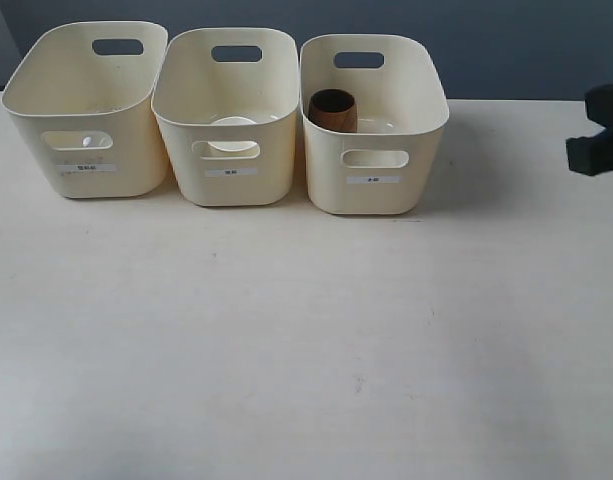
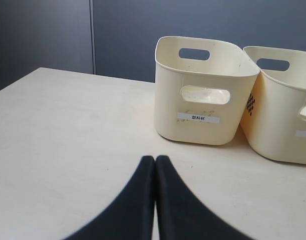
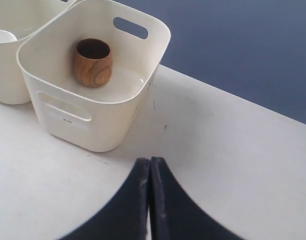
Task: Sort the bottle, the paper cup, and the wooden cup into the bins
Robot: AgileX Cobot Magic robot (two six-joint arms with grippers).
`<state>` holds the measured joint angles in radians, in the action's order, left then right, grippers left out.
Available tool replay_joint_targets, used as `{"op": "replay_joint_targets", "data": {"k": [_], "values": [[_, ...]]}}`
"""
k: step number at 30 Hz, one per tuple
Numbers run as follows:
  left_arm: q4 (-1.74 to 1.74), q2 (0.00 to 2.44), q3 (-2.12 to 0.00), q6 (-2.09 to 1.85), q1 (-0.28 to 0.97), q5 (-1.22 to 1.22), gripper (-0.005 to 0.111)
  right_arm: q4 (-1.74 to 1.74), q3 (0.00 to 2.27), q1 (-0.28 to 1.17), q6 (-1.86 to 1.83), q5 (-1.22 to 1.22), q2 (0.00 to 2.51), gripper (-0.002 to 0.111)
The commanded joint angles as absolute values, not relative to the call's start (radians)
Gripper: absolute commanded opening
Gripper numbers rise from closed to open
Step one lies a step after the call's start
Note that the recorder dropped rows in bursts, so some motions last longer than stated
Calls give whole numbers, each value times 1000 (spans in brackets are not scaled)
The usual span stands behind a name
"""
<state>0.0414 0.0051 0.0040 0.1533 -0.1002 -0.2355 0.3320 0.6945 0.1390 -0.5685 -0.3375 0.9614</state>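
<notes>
Three cream bins stand in a row at the back of the table: left bin (image 1: 86,110), middle bin (image 1: 226,120), right bin (image 1: 374,125). The dark brown wooden cup (image 1: 332,110) (image 3: 93,62) stands upright inside the right bin (image 3: 93,115). The white rim of the paper cup (image 1: 234,122) (image 3: 3,36) shows inside the middle bin. The bottle is hidden; only a faint pale shape shows behind the left bin's front slot (image 1: 78,141). My right gripper (image 1: 598,140) (image 3: 150,161) is shut and empty, to the right of the right bin. In its wrist view my left gripper (image 2: 155,158) is shut and empty, facing the left bin (image 2: 202,90).
The bins carry small white labels (image 1: 374,180) on their fronts. The pale table (image 1: 306,340) stretches toward the near edge in front of the bins. A dark blue wall (image 1: 506,40) stands behind the table.
</notes>
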Motion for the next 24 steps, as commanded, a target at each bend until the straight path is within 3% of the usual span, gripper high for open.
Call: {"op": "replay_joint_targets", "data": {"k": [1,11,24], "values": [[44,0,0,155,-97,-231,0,367,618,133,-524,-328,823,0],[44,0,0,155,-97,-231,0,438,612,133,-519,-456,643,0],[44,0,0,155,-97,-231,0,438,612,133,-519,-458,625,0]]}}
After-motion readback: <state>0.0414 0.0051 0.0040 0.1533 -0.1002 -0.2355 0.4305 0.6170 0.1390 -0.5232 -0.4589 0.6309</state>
